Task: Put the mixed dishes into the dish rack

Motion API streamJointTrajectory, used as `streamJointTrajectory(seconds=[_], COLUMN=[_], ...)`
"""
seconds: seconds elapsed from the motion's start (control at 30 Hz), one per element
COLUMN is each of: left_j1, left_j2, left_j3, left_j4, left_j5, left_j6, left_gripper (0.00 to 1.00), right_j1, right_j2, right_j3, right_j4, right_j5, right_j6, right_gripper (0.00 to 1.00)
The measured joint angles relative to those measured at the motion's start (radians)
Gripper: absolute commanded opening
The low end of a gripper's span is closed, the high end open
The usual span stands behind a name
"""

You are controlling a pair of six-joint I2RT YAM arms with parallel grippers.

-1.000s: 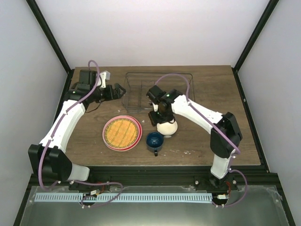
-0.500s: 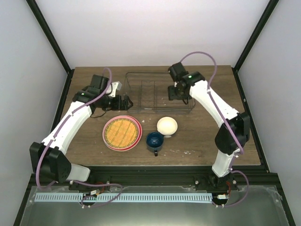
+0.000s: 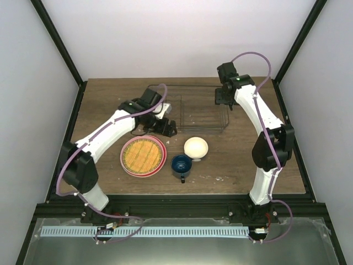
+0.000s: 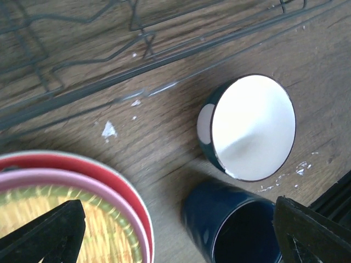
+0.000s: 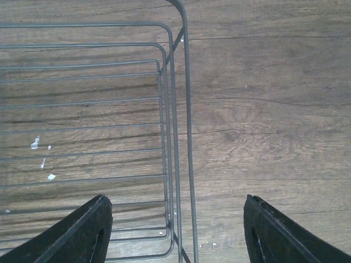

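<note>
Four dishes sit near of one dark wire dish rack (image 3: pixel 190 107) — orange-yellow woven plate (image 3: pixel 143 155) on pink round plate (image 3: pixel 123 158), cream bowl (image 3: pixel 196 147), dark blue mug (image 3: pixel 181 164). Left gripper (image 4: pixel 178 204), right gripper (image 5: pixel 175 200): both spread wide.

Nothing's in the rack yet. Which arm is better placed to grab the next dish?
Left. The left gripper hangs open beside the stacked plates, cream bowl and blue mug close in its wrist view. The right gripper sits at the right edge of the dish rack, away from every dish.

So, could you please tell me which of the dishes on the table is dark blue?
The handled mug. The bowl just behind it is cream inside, and the top plate is orange-yellow.
</note>
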State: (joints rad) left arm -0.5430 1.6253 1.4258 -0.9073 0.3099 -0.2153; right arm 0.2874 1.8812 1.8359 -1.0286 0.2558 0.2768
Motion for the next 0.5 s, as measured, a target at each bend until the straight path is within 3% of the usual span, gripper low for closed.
streamJointTrajectory(seconds=[0.5], left_j1=[-0.149], left_j2=[0.260], left_j3=[0.172], left_j4=[-0.040], left_j5=[-0.066], left_j6=[0.011], left_gripper=[0.89], right_j1=[-0.099], right_j2=[0.006], right_j3=[-0.013], right_j4=[0.044], right_j5=[-0.002], right_j6=[-0.033], right_gripper=[0.68])
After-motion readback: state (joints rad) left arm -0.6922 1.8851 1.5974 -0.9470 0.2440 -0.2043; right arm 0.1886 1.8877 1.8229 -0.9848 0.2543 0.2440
